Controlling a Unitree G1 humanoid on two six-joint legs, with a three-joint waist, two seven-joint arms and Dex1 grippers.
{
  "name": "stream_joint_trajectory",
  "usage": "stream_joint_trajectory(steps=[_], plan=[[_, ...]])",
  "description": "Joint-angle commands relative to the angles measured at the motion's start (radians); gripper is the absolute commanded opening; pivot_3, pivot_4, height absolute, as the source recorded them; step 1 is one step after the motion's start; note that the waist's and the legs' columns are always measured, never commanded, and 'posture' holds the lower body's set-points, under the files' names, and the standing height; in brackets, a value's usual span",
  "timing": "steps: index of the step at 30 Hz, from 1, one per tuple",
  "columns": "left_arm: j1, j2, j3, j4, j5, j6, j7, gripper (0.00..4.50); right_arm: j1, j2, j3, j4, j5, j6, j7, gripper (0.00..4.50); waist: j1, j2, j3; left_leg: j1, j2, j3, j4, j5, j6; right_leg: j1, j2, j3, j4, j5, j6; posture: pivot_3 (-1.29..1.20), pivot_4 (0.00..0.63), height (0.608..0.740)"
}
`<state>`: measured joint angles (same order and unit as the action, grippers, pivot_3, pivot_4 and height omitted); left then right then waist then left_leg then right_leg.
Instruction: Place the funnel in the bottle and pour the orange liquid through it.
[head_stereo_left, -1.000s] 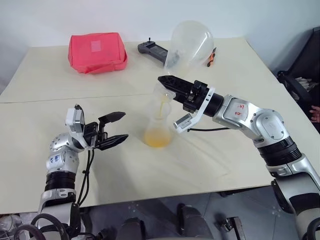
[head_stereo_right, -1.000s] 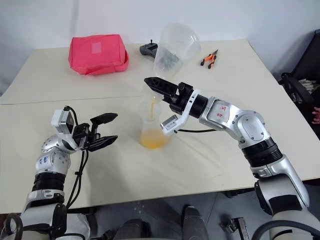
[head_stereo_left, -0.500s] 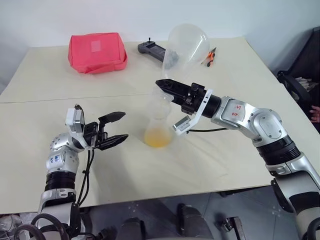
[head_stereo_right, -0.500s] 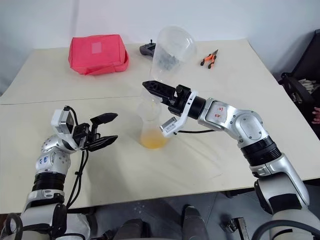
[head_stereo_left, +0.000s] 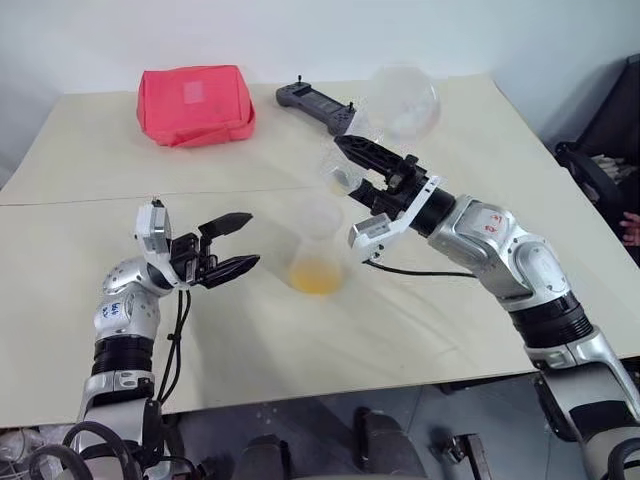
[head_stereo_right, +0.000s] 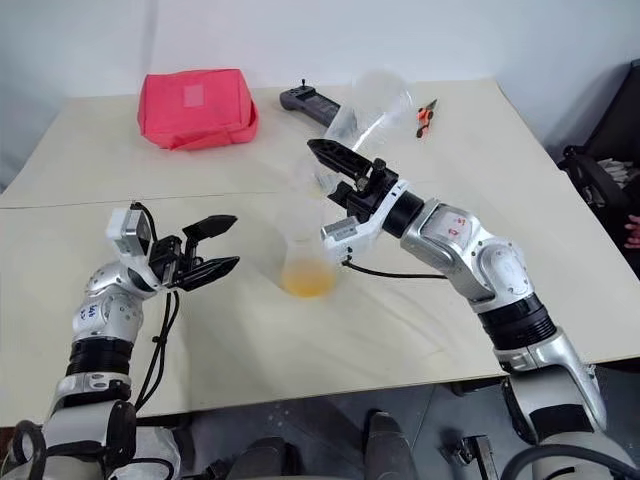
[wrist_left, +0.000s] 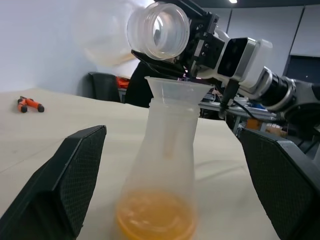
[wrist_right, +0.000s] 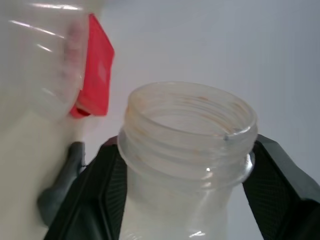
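The clear flask-shaped bottle (head_stereo_left: 318, 250) stands mid-table with the orange liquid (head_stereo_left: 316, 278) pooled in its base. The nearly invisible funnel (wrist_left: 177, 86) sits in the bottle's neck (wrist_left: 167, 145). My right gripper (head_stereo_left: 352, 160) is shut on the whitish neck of a large clear container (head_stereo_left: 400, 100), which looks empty. It is held tilted just above and right of the funnel, body raised toward the far side. The neck (wrist_right: 187, 135) sits between both black fingers (wrist_right: 107, 185). Left of the bottle and apart from it, my left gripper (head_stereo_left: 253, 240) stands open.
A red pouch (head_stereo_left: 193, 103) lies at the far left of the table. A black controller (head_stereo_left: 315, 103) is behind the bottle. Orange-handled pliers (head_stereo_right: 425, 110) lie at the far right. A dark chair (head_stereo_left: 610, 140) stands past the table's right edge.
The thin orange stream into the funnel has stopped. My right gripper has rolled and swung the container from upside down over the funnel toward the right. The left gripper has kept still.
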<state>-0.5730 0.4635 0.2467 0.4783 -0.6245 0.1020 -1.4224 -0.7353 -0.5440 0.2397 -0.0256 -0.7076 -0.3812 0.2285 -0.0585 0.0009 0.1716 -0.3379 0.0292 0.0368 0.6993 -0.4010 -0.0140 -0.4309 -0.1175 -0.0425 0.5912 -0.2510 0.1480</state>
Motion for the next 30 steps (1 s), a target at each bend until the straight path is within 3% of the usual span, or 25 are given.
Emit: stream_joint_trajectory(steps=[1,6,10,17,23,24,27,30], plan=[[-0.003,0.024,-0.011,-0.048,0.014,0.02,0.016,4.5,0.015,0.103,-0.154,-0.133,0.227,0.322,0.114,2.78,0.0,0.0,0.0,0.0,0.0,0.0,0.0,0.0,0.0,0.0,0.0,0.0,0.0,0.0,0.0,0.0,0.15,0.74],[0.012,0.055,-0.038,-0.075,0.046,0.052,0.051,4.5,0.044,0.231,-0.354,-0.243,0.49,0.76,0.194,2.78,0.006,0.0,0.0,0.0,0.0,-0.001,0.001,0.0,0.0,0.001,0.0,-0.001,0.001,0.0,0.0,0.0,0.15,0.74],[0.013,0.063,-0.044,-0.087,0.057,0.074,0.08,4.5,0.074,0.274,-0.482,-0.267,0.643,0.95,0.184,2.78,0.007,0.0,0.0,0.0,0.0,-0.001,0.001,0.0,0.0,0.0,0.0,-0.001,0.001,0.0,0.0,0.0,0.15,0.74],[0.033,0.083,-0.058,-0.147,0.098,0.146,0.205,4.5,0.174,0.3,-0.604,-0.199,0.794,0.926,0.114,2.78,0.005,0.001,0.0,0.001,0.0,0.0,-0.001,0.0,0.0,0.0,0.0,-0.001,0.001,0.0,0.0,0.0,0.15,0.74],[0.051,0.099,-0.056,-0.199,0.111,0.185,0.27,4.5,0.219,0.292,-0.589,-0.177,0.832,0.867,0.084,2.78,0.003,0.001,0.0,0.001,0.0,0.0,-0.001,0.001,-0.001,0.0,0.0,-0.001,0.002,0.0,0.0,0.0,0.15,0.74],[0.059,0.105,-0.055,-0.211,0.104,0.192,0.26,4.5,0.231,0.288,-0.579,-0.182,0.836,0.85,0.091,3.51,0.003,0.001,0.0,0.001,0.0,0.0,-0.001,0.001,-0.001,0.0,0.0,-0.001,0.002,0.0,0.0,0.0,0.15,0.74],[0.072,0.121,-0.05,-0.23,0.089,0.208,0.24,4.5,0.249,0.273,-0.557,-0.197,0.842,0.813,0.099,4.45,0.003,0.001,0.001,0.001,0.0,0.0,-0.001,0.001,-0.001,0.0,0.0,-0.001,0.002,0.0,0.0,0.0,0.15,0.74],[0.074,0.127,-0.046,-0.234,0.087,0.209,0.233,4.5,0.251,0.253,-0.546,-0.212,0.855,0.793,0.102,4.49,0.006,0.001,0.001,0.001,0.0,0.0,-0.001,0.001,-0.001,0.0,0.0,-0.001,0.002,0.0,0.0,0.0,0.15,0.74]])
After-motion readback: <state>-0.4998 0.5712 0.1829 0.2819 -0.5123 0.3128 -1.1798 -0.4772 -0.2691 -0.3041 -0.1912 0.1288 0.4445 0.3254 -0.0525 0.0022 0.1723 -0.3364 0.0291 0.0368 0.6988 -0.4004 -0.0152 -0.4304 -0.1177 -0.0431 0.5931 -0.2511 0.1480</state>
